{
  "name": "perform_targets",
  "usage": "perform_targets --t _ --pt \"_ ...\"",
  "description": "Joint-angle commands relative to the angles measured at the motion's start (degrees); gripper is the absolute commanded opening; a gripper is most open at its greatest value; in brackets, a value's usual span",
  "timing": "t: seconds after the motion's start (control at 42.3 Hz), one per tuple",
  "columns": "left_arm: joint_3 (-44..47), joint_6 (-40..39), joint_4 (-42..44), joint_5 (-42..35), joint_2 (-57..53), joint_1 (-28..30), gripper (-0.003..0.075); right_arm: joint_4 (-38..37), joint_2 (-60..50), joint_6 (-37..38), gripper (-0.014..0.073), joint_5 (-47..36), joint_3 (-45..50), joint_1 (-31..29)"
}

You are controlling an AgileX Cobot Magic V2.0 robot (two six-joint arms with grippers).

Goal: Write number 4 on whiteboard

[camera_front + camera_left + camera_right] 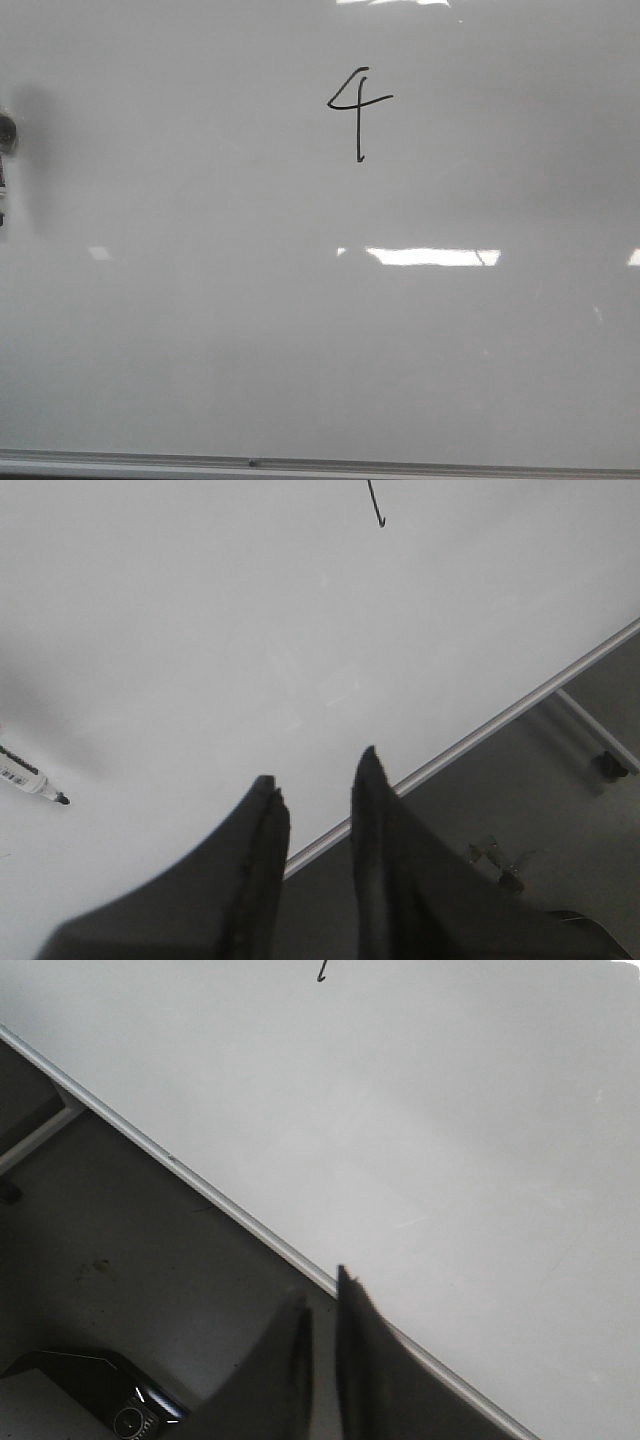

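Whiteboard (pixel 200 330): large glossy grey-white board filling the front view, with bright light reflections across its middle and a thin grey metal edge strip (pixel 320 464) along the near side. The same strip crosses both wrist views on a slant.

Number 4 (pixel 358 102): thin black marker figure in the upper middle of the board in the front view, small against the surface; angular top, crossbar reaching out to the right, long vertical stem with a slight hook at its foot. Only the hooked stem end shows in the left wrist view (pixel 377 508) and in the right wrist view (pixel 322 972), cut by the frame in each.

Marker (pixel 33 780): white barrel with a label and a dark tip, lying on the board in the left wrist view, well apart from the figure. A dark blurred object (pixel 6 135) at the left edge of the front view casts a soft shadow on the board (what it is cannot be told).

Left gripper (pixel 315 785): two dark fingers spread with a clear gap, nothing between them, over the board's near edge.

Right gripper (pixel 320 1305): dark fingers close together, a narrow slit between them, empty, over the edge strip.

Floor (pixel 130 1260): dark grey, seen past the board's edge in both wrist views.
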Motion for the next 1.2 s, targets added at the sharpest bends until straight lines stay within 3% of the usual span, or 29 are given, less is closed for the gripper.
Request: perform_targets --t 0.0,0.047,0.756,0.897,1.181 --pt "-1.9 0.0 -0.6 -4.6 -0.5 -0.4 0.0007 -0.3 0.1 0.0 -0.0064 -3.9 -1.3 -0.4" --pt "-1.9 0.0 -0.6 -4.6 -0.5 -0.4 -0.0020 -0.3 0.1 0.0 -0.0069 -3.4 -1.3 -0.4" --pt "-0.4 0.0 -0.8 -5.8 -2.3 -0.3 -0.0020 -0.3 0.1 0.0 -0.0069 -3.2 -1.3 -0.4" --pt "2.9 0.1 0.3 -8.0 -6.4 4.3 -0.0020 -0.3 0.1 0.0 -0.0069 -3.1 -1.3 -0.4" --pt "23.3 0.1 0.3 -27.2 -20.5 18.7 -0.0020 -0.3 0.1 0.0 -0.0069 -3.1 -1.3 -0.4"
